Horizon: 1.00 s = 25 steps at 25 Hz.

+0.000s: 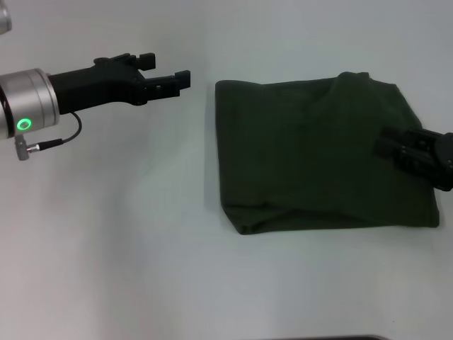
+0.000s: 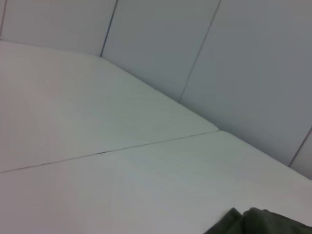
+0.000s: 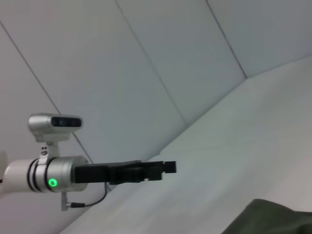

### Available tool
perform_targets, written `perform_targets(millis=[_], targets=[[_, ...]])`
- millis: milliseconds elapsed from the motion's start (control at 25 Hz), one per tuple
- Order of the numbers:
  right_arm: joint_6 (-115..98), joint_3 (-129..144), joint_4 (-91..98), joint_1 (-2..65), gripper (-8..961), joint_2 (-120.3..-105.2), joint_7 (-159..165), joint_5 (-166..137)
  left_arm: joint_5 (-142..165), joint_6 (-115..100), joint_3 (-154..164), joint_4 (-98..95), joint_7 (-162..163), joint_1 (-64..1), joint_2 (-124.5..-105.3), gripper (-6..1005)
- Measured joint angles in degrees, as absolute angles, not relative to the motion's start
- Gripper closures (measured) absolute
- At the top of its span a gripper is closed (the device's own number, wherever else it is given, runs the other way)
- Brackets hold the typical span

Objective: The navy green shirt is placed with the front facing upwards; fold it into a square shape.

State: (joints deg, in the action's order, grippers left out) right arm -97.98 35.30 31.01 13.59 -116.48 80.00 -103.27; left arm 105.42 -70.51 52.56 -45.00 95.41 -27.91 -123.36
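Shirt (image 1: 318,156) lies folded in a rough square on the table (image 1: 106,248), right of centre. Left gripper (image 1: 170,76) hovers off its left edge, fingers wide apart, holding nothing. Right gripper (image 1: 388,145) over shirt's right edge, grip unclear.

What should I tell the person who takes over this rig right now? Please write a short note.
Left gripper: open, empty, held over bare table, apart from the shirt's left edge.
Right gripper: over the shirt's right part; whether it grips cloth cannot be told.
Shirt: already folded into a compact, roughly square bundle, plain side up, layered hem along the near edge.
Done: the folding appears finished.
Left: probably only to check the right gripper is free, pull both arms back, and flatten the small bump at the far edge if needed.
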Motion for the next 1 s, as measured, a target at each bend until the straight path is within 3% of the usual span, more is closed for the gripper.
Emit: perform_targets(millis=[80, 480, 720, 1000], targets=[[-98.0, 35.0, 31.0, 13.6, 479, -115.98, 80.9, -103.3, 105.2, -71.2, 52.6, -45.0, 94.9, -27.7, -123.44, 82], [-99.0, 33.8, 30.9, 14.5, 261, -115.21, 83.5, -103.3, 105.1, -75.4, 52.6, -44.9, 94.2, -26.6, -123.74, 82], [-99.6, 33.9, 31.0, 13.9, 101, -113.86, 86.5, -103.5, 105.7, -78.5, 52.6, -44.8, 94.2, -26.0, -123.34, 82], [-100.6, 33.5, 31.4, 13.7, 101, -113.20, 90.4, -107.1, 106.0, -85.1, 52.6, -44.6, 91.6, -24.6, -123.46, 82]])
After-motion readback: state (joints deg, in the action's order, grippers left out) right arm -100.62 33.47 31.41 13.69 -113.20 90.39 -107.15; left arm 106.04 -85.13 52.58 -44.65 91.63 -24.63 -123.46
